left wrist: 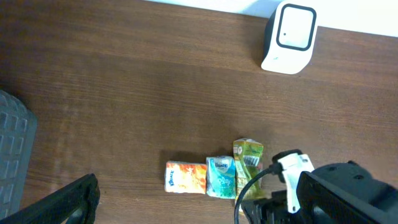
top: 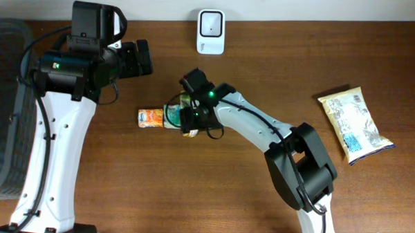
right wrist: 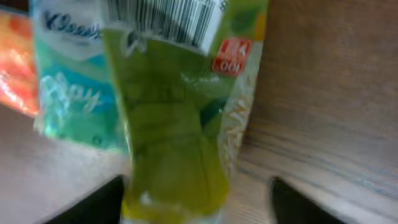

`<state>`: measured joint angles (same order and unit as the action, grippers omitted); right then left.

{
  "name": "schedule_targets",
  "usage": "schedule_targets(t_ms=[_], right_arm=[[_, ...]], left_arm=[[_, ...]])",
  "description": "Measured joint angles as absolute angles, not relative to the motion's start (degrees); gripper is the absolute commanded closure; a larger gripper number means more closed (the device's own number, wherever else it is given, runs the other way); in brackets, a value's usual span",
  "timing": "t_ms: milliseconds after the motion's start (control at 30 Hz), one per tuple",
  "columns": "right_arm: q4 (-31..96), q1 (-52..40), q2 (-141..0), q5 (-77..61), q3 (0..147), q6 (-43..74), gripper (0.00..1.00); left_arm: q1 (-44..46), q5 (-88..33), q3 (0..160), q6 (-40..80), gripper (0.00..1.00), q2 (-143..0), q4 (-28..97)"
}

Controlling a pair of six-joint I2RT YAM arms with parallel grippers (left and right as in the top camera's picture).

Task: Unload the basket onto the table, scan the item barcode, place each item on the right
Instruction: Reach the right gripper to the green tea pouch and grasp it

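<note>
A green packet [right wrist: 180, 137] lies on the wooden table, and its barcode label [right wrist: 161, 18] faces up at the far end. In the overhead view my right gripper [top: 194, 116] is down over the green packet [top: 186, 99]. The right wrist view shows the packet between the two fingers, close to the left one, with a gap of bare wood before the right finger [right wrist: 298, 205]. The white scanner [top: 210, 31] stands at the table's back edge. My left gripper [top: 142, 59] hovers open and empty at the back left.
A teal Kleenex pack [top: 171, 115] and an orange one [top: 151, 117] lie right beside the green packet. A pale snack bag [top: 354, 124] lies at the far right. A grey basket [top: 0, 109] sits at the left edge.
</note>
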<state>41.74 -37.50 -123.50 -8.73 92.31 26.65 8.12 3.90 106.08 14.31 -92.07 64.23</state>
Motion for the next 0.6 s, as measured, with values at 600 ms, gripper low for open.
schedule_targets(t_ms=[600], right_arm=[[65.5,-35.3,-122.0,12.7,99.6,22.0,0.96]], left_arm=[[8.1,3.9,106.1,14.3,0.01,-92.1,64.2]])
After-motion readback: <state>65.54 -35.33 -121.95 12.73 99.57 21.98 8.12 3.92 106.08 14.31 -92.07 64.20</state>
